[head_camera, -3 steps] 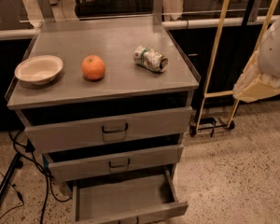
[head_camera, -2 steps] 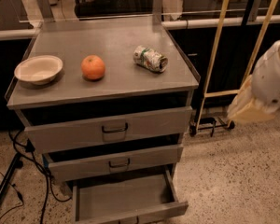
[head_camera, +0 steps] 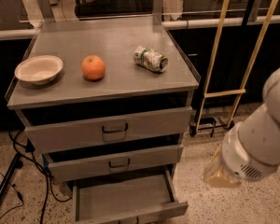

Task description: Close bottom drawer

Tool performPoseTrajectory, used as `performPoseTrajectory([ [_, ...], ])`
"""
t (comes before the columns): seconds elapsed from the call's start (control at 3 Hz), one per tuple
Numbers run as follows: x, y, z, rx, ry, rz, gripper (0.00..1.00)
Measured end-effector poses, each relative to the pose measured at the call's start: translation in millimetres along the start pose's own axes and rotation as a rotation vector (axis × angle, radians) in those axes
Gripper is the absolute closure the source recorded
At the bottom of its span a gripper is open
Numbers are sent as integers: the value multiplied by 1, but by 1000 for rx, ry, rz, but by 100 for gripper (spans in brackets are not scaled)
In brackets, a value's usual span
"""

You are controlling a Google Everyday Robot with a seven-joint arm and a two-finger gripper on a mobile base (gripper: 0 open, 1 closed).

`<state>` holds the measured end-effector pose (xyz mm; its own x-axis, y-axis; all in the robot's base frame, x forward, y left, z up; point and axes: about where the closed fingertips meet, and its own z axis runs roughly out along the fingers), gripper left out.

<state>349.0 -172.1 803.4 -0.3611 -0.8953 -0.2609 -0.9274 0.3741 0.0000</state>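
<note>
Bottom drawer (head_camera: 123, 197) of a grey metal cabinet sits at the near edge of the view, pulled well out toward the camera so that its bare grey inside shows. Its front is cut off by the lower frame edge. To the right of it, above the speckled floor (head_camera: 196, 211), hangs the robot's thick white arm (head_camera: 261, 139). Its yellowish claw (head_camera: 219, 174) is at the lower left end, well apart from the cabinet and touching nothing. Whether the claw is open or closed cannot be told. At the left, dark cables (head_camera: 18, 171) trail across the floor beside the cabinet. Above the open drawer comes the middle drawer (head_camera: 84, 166), then the tallest top drawer (head_camera: 74, 136), each with a dark bar handle and a dark gap above its front. The grey tabletop (head_camera: 112, 41) over them carries three things in a row, all apart from one another: a pale shallow bowl (head_camera: 38, 69) on the left, an orange (head_camera: 93, 67) in the middle, and a crumpled can (head_camera: 150, 59) lying on its side to the right. Farther right, a yellow-framed cart (head_camera: 221, 93) stands upright against a dark counter.
</note>
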Motion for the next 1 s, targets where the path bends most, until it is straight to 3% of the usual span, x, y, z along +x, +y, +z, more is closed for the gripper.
performPoseTrajectory([
  [0.33, 11, 12, 15, -33, 24, 6, 100],
  [0.67, 11, 12, 15, -33, 24, 6, 100],
  [1.0, 21, 31, 52, -70, 43, 26, 100],
])
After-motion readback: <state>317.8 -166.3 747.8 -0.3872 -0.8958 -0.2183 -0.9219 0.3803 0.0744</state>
